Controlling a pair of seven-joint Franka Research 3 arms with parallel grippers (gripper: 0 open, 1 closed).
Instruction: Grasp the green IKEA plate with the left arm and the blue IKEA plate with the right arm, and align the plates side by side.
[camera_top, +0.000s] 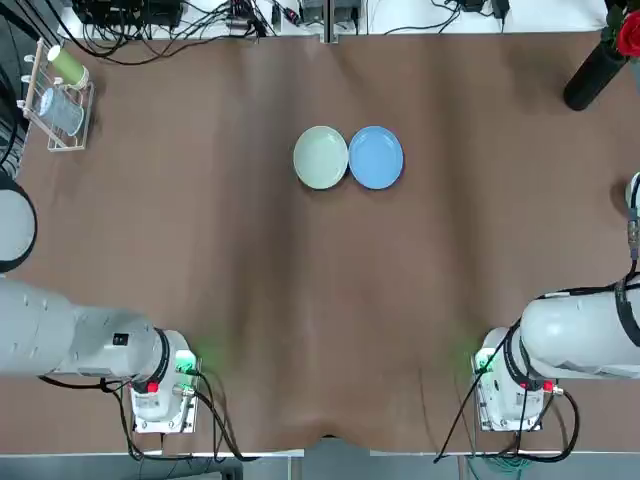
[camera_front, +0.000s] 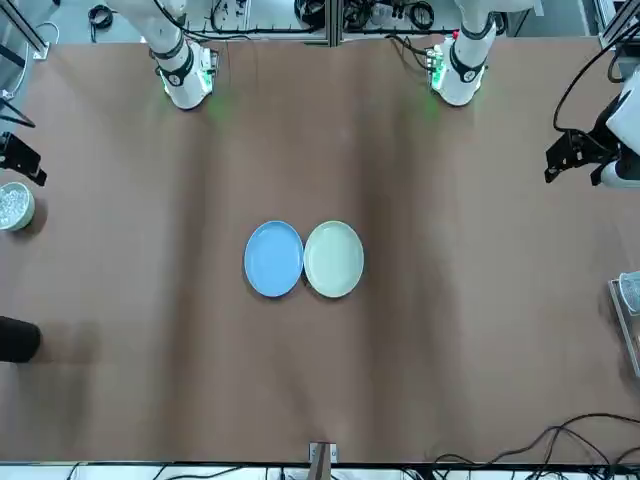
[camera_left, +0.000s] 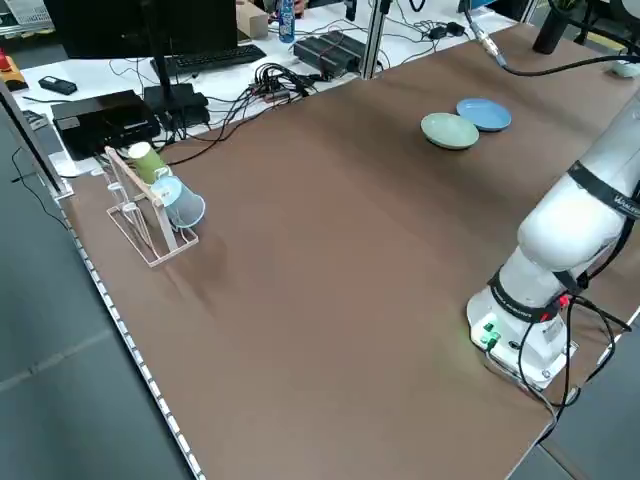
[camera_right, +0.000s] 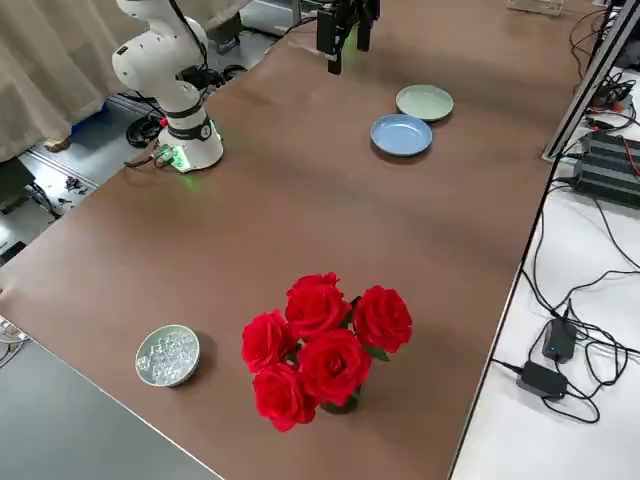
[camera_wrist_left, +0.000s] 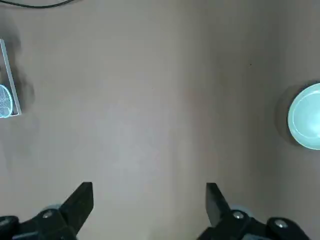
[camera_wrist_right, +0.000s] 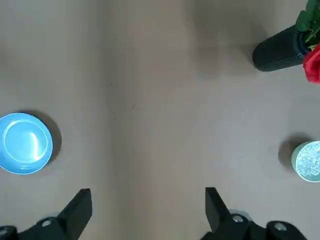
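Observation:
The green IKEA plate (camera_top: 320, 157) and the blue IKEA plate (camera_top: 376, 157) lie flat on the brown table, rims touching, green on the robot's left. Both arms are drawn back from them and hold nothing. My left gripper (camera_wrist_left: 148, 192) hangs open high over the table's left part, with the green plate (camera_wrist_left: 306, 122) off to one side of its view. My right gripper (camera_wrist_right: 148, 197) is open too, high over the right part, with the blue plate (camera_wrist_right: 25, 143) well apart from its fingers. In the front view the left gripper (camera_front: 562, 158) shows at the table's edge.
A wire rack (camera_top: 58, 95) with a green and a blue cup stands at the far left. At the far right is a black vase (camera_top: 598, 68) of red roses (camera_right: 320, 345). A small bowl (camera_right: 168, 354) of shiny bits sits near the right edge. Cables run along the far side.

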